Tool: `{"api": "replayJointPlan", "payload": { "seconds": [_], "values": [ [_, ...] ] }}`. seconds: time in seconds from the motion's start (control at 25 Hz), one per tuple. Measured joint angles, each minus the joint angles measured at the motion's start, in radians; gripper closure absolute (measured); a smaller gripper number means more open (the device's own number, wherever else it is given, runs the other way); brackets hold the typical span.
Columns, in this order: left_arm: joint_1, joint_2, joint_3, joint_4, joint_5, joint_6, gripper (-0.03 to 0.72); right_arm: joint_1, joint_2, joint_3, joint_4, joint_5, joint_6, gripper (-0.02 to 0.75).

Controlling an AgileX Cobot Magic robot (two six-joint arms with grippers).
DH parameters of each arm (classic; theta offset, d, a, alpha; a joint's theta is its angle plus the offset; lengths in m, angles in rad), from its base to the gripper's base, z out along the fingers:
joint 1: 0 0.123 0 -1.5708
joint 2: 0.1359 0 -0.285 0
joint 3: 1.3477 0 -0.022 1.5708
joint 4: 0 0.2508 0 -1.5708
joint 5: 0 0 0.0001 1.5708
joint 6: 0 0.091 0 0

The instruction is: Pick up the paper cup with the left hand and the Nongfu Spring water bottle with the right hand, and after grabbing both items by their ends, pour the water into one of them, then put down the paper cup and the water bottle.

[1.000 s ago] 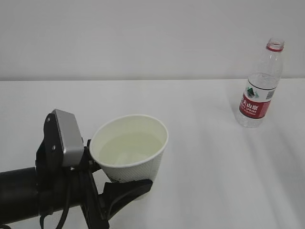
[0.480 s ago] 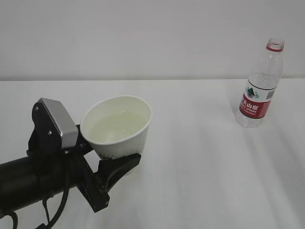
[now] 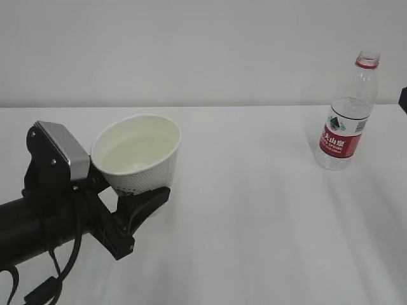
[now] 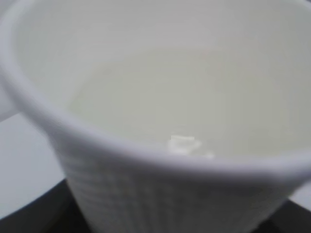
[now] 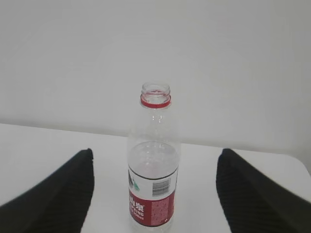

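Observation:
The white paper cup sits at the left of the exterior view, and my left gripper is shut on its lower part. One black finger shows under the cup; the other is hidden behind it. Clear water lies in the cup, and the left wrist view is filled by the cup's rim and the water. The Nongfu Spring water bottle stands upright and uncapped at the far right. My right gripper is open, and the bottle stands on the table beyond its black fingers, untouched.
Everything rests on a white table that runs back to a plain white wall. A dark sliver of the right arm shows at the right edge of the exterior view.
My left gripper has carried the cup to the left and farther back. The bottle has not moved. A dark edge of the right arm has appeared at the right.

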Motion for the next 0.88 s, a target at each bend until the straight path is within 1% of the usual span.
{"api": "replayJointPlan", "payload": {
  "seconds": [0.2,0.4,0.76,0.88],
  "values": [
    [0.028,0.0,0.0,-0.006,0.0,0.0,0.188,0.0,0.0,0.0,-0.045,0.037,0.05,0.148],
    [0.051,0.0,0.0,-0.039,-0.001,0.0,0.188,0.0,0.0,0.0,-0.095,0.046,0.081,0.147],
    [0.129,0.0,0.0,-0.051,-0.036,0.0,0.188,0.0,0.0,0.0,-0.109,0.046,0.097,0.148],
    [0.153,0.0,0.0,-0.079,-0.049,0.0,0.188,0.0,0.0,0.0,-0.111,0.048,0.1,0.148]
  ]
}}
